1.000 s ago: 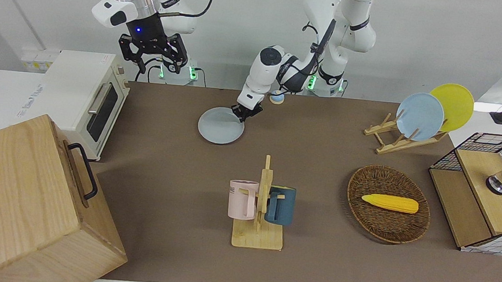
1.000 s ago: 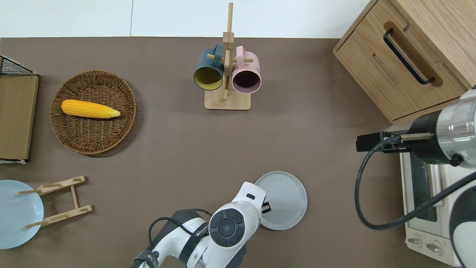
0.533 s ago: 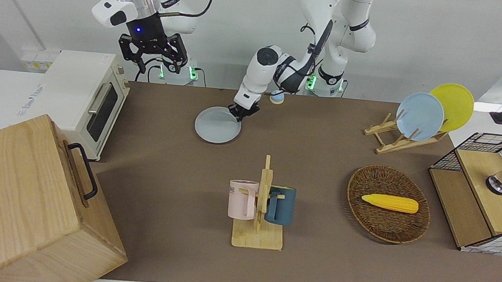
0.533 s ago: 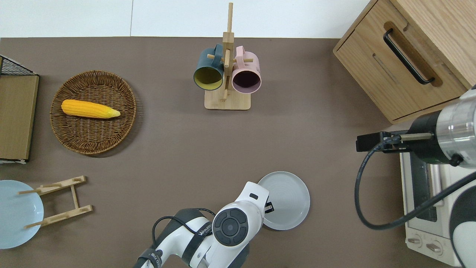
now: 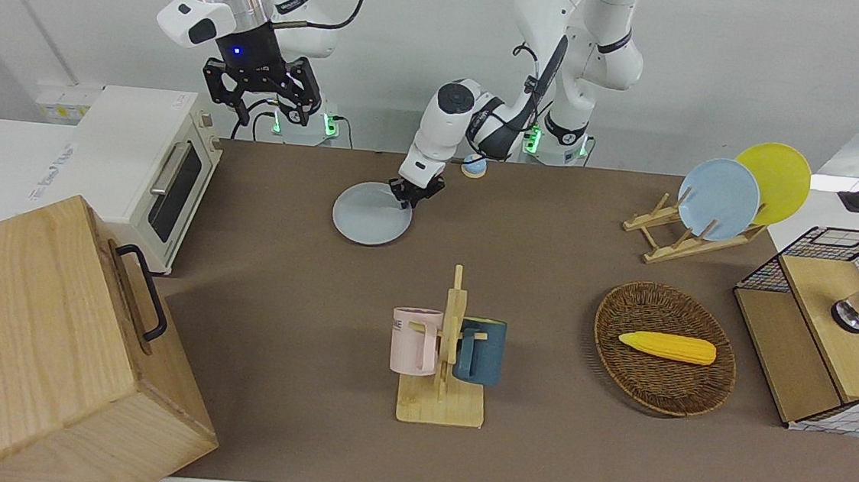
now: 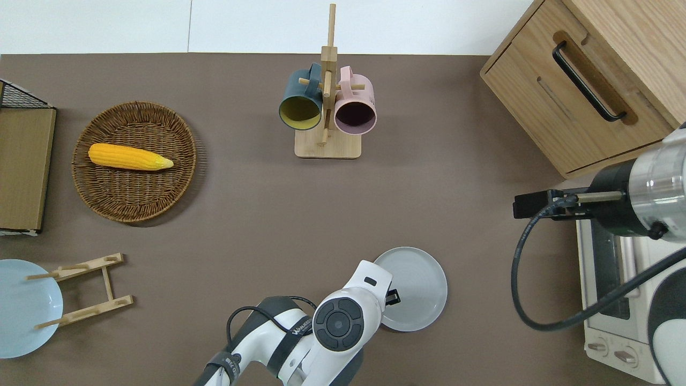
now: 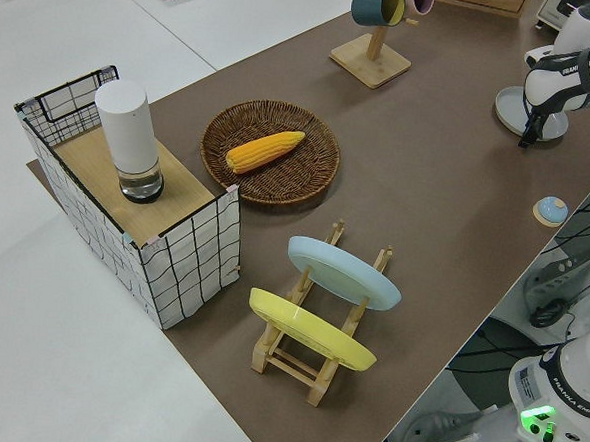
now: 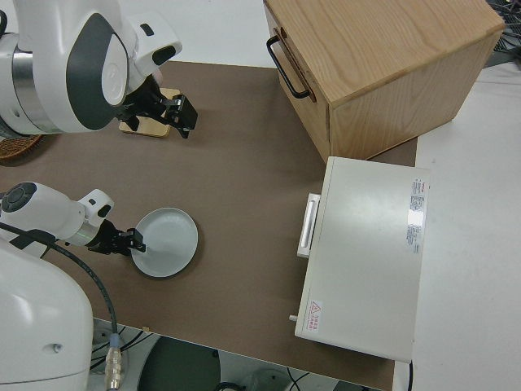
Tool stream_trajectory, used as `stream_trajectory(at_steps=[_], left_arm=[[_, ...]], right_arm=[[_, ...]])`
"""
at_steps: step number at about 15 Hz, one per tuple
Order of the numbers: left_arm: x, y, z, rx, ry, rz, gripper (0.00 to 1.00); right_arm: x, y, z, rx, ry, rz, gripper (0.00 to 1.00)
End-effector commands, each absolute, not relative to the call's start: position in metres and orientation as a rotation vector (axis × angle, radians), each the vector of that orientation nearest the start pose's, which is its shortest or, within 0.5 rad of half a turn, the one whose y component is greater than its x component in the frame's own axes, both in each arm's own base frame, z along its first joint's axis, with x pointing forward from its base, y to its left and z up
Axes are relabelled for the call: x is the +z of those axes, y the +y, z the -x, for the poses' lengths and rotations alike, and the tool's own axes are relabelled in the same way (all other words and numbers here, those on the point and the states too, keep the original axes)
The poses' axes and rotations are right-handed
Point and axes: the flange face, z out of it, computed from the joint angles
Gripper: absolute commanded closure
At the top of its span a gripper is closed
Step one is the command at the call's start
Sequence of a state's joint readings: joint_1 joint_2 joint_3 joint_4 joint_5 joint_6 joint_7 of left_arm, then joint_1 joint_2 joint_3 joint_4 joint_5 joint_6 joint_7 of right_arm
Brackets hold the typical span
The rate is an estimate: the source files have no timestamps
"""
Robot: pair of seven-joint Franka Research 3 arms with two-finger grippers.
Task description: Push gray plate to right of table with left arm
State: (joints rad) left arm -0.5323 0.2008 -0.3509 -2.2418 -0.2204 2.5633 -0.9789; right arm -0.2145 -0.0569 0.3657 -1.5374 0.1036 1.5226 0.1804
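Note:
The gray plate (image 5: pixel 370 221) lies flat on the brown table (image 5: pixel 549 281), close to the robots' edge and about midway along it. It also shows in the overhead view (image 6: pixel 420 287), the left side view (image 7: pixel 511 102) and the right side view (image 8: pixel 167 242). My left gripper (image 5: pixel 407 196) is low at the table, touching the plate's rim on the side toward the left arm's end; it shows in the overhead view (image 6: pixel 392 297) and the right side view (image 8: pixel 134 241). My right gripper (image 5: pixel 261 97) is open, empty and parked.
A mug rack (image 5: pixel 445 349) with two mugs stands mid-table. A toaster oven (image 5: pixel 136 164) and a wooden cabinet (image 5: pixel 38 348) fill the right arm's end. A basket with corn (image 5: pixel 663 359), a plate rack (image 5: pixel 720 199) and a wire-grid box (image 5: pixel 829 326) are at the left arm's end.
My left gripper has pushed the gray plate a little toward the right arm's end of the table. The right arm has not moved.

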Motion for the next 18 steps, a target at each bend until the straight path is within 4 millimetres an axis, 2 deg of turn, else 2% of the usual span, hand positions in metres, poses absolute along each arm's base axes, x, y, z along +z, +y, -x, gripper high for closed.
stream_trajectory(at_steps=[1, 4, 8, 10, 14, 18], left_arm=[[0.305, -0.427, -0.366, 0.107, -0.474, 3.323, 0.01], [0.307, -0.41, -0.376, 0.07, -0.377, 3.254, 0.01], [0.312, -0.368, -0.409, -0.015, -0.291, 3.168, 0.01], [0.328, -0.331, -0.437, -0.059, -0.283, 3.161, 0.01], [0.364, -0.242, -0.482, -0.085, -0.272, 3.138, 0.01], [0.369, -0.191, -0.502, -0.079, -0.201, 3.129, 0.01]], right_arm=[[0.668, 0.098, -0.525, -0.036, 0.038, 3.035, 0.005], [0.668, 0.098, -0.525, -0.036, 0.038, 3.035, 0.005], [0.668, 0.098, -0.525, -0.036, 0.038, 3.035, 0.005], [0.668, 0.098, -0.525, -0.036, 0.038, 3.035, 0.005], [0.668, 0.098, -0.525, -0.036, 0.038, 3.035, 0.005], [0.668, 0.098, -0.525, -0.036, 0.038, 3.035, 0.005]])
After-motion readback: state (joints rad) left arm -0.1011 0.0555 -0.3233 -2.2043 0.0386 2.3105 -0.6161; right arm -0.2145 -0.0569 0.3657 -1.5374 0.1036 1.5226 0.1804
